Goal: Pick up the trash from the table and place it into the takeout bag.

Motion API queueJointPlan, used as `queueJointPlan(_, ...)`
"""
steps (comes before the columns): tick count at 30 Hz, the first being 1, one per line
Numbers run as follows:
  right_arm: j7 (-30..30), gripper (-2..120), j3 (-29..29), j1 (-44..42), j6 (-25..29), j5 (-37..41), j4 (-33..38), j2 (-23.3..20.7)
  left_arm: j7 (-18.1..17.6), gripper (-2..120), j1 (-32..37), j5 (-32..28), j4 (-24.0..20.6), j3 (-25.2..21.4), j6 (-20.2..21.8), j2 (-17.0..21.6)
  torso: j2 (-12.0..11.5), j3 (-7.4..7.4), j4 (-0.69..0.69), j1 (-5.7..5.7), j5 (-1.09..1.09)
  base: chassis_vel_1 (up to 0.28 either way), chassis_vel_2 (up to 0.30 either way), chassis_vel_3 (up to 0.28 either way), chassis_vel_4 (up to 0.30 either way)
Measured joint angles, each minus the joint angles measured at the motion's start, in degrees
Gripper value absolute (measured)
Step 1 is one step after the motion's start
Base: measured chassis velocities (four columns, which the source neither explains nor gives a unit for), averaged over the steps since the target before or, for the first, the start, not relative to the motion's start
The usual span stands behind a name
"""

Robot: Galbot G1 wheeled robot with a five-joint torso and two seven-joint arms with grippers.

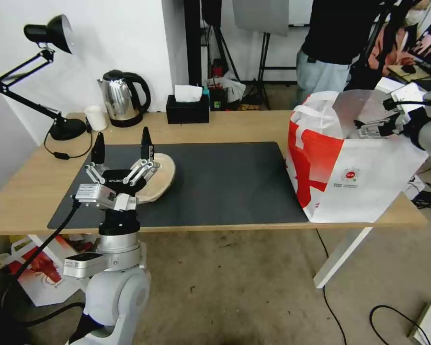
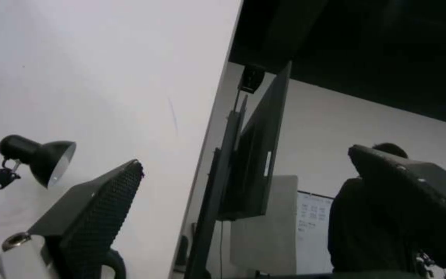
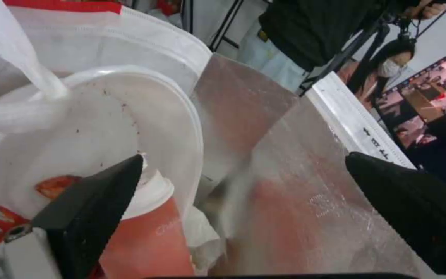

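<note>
On the table's (image 1: 234,125) black mat (image 1: 225,182), the pulp bowl (image 1: 160,179) lies just beyond the spread, empty left gripper (image 1: 122,146), while the open right gripper (image 1: 376,128) hangs inside the takeout bag (image 1: 359,182), well apart.

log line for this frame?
left gripper: open, over pulp bowl on mat | right gripper: open, in bag mouth | cup, crayfish bowl: bagged

My left gripper (image 1: 122,141): 9 o'clock, fingers up, spread | my right gripper (image 1: 374,128): 2 o'clock, spread
</note>
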Motion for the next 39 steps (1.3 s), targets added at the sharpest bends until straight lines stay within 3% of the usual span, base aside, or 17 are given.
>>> queueJointPlan(2,0.0,100,0.0,0.0,0.6,0.1,0.0,0.2,0.0,100,0.1,0.0,-0.1,0.0,0.0,-0.1,0.0,0.0,0.0,0.0,0.0,0.0,0.0,0.0,0.0)
queueJointPlan(5,-0.6,100,0.8,0.0,5.6,1.1,-0.2,1.3,0.0,100,0.4,0.1,-0.5,0.0,0.0,-0.3,0.0,0.0,0.0,0.0,0.0,0.0,0.0,0.0,0.0)
queueJointPlan(15,-1.6,100,1.9,-0.2,10.4,2.1,-0.6,2.8,0.0,100,0.5,0.2,-0.6,-0.1,0.0,-0.3,0.0,0.0,0.0,0.0,0.0,0.0,0.0,0.0,0.0)
queueJointPlan(16,-2.2,100,3.1,-0.4,15.7,2.8,-0.9,4.9,0.0,100,0.7,0.3,-0.8,-0.2,0.0,-0.4,0.0,0.0,0.0,0.0,0.0,0.0,0.0,0.0,0.0)
queueJointPlan(17,-2.2,100,3.1,-0.4,15.7,2.8,-0.9,4.9,0.0,100,0.7,0.3,-0.8,-0.2,0.0,-0.4,0.0,0.0,0.0,0.0,0.0,0.0,0.0,0.0,0.0)
queueJointPlan(20,-4.6,100,4.8,-0.4,27.2,2.9,-1.4,9.1,0.0,100,0.9,0.6,-1.2,-0.5,0.1,-0.5,0.0,0.01,0.02,0.0,0.01,0.0,0.0,0.0,0.0)
queueJointPlan(22,-5.0,100,4.9,-0.4,28.2,2.9,-1.5,9.5,0.0,100,0.9,0.6,-1.2,-0.5,0.1,-0.6,0.0,0.01,0.01,0.0,0.0,0.0,0.0,0.0,0.0)
queueJointPlan(23,-6.1,100,4.9,-0.4,30.7,2.7,-1.8,10.0,0.0,100,1.0,0.7,-1.3,-0.7,0.2,-0.6,0.0,0.01,-0.05,0.0,-0.02,0.0,0.0,0.0,0.0)
queueJointPlan(25,-8.5,100,5.0,-0.1,36.3,1.2,-2.1,12.5,0.0,100,1.5,1.0,-1.4,-1.2,0.2,-0.8,0.0,0.01,0.01,0.0,0.0,0.0,0.0,0.0,0.0)
queueJointPlan(33,-9.7,100,4.4,-0.1,40.0,-1.7,-2.3,17.1,0.0,100,2.1,1.4,-1.6,-2.0,0.3,-1.2,0.0,0.01,0.0,0.01,0.0,0.0,0.0,0.0,0.0)
queueJointPlan(39,-13.3,100,3.3,0.1,47.0,1.7,1.2,22.0,-0.1,100,2.9,1.4,-2.4,-2.9,0.4,-0.8,0.0,0.0,0.0,0.0,-0.01,0.0,0.0,0.0,0.0)
